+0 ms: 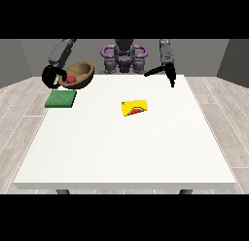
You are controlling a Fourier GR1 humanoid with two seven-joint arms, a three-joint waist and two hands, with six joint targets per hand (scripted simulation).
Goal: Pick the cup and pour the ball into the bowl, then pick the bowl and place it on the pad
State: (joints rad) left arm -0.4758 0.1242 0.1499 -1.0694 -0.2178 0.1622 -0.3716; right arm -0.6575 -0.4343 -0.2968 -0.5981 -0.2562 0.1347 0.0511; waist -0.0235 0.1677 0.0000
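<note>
Leftmost, the hand at the view's left [50, 76] curls around the brown bowl [80, 75], tilted above the green pad [61, 98], red ball [71, 78] inside; yellow cup [135, 108] lies mid-table [126, 157]; the hand at the view's right [168, 75] hangs with fingers straight

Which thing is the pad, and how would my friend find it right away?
Start at the big white table and look to its far corner at the view's left. The pad lies flat there, just below the brown bowl that the hand at the view's left holds up. It is the only green, square, flat thing; the yellow cup lies mid-table.
</note>
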